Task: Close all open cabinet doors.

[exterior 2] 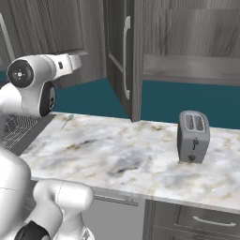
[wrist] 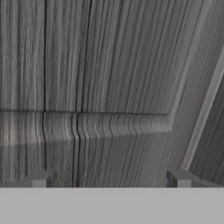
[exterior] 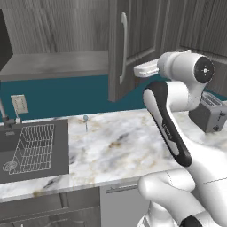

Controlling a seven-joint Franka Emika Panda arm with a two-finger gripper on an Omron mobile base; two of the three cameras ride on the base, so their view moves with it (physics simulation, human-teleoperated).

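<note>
Arm raised high in the left base view, its white forearm reaching left from a round wrist joint toward the open cabinet door (exterior: 126, 44), which stands edge-on out over the bench (exterior: 115, 146). That door carries one long vertical silver handle (exterior: 123, 46). At the left lie a dark sink (exterior: 62, 146) with a wire rack (exterior: 33, 146) in it and a wall outlet (exterior: 19, 104); a grey toaster (exterior: 213, 113) stands at the far right, partly behind the arm.

In the right base view a second door (exterior 2: 123, 56) hangs open at the middle, the forearm pointing at the first door, left of it. The toaster (exterior 2: 193, 137) stands free on the marble here, and one drawer front (exterior 2: 197, 220) shows below.

In the hand view the claw (wrist: 109, 179) is released, its two fingertips (wrist: 40, 178) spread wide, close before a grey wood-grain recessed panel (wrist: 105, 87).
</note>
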